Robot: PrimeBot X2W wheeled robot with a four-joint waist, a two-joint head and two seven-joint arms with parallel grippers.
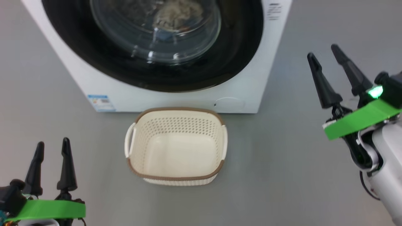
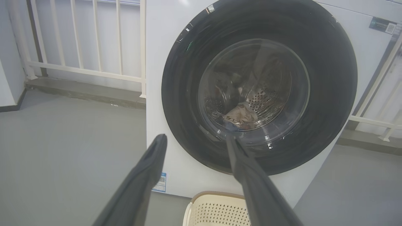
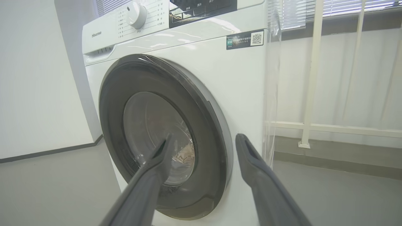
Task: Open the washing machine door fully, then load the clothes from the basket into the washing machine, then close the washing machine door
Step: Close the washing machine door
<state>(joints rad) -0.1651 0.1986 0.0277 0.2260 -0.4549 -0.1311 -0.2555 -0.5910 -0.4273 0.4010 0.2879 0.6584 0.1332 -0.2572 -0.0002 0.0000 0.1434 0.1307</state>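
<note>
**Door shut, latch unproven**

The round glossy black washing machine door [image 1: 150, 73], frame top, sits flush on the white washing machine [image 1: 188, 100], with crumpled beige clothes [image 1: 177, 14] behind its glass. The cream perforated plastic basket [image 1: 176, 125], centre, is empty. Left gripper [image 1: 53, 142], lower left, and right gripper [image 1: 323, 51], right edge, gape empty. An uncaught latch could let the door swing open. Smooth grey floor [image 1: 282, 157]; white railing [image 2: 94, 37] behind.

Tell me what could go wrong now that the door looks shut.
1. The washing machine door may sit unlatched: the right wrist view cannot settle it, so it could swing open.
2. The clothes lie low right behind it and might be pinched at its rim.
3. The basket stands close before the machine; a lowering left tool could knock it.
</note>
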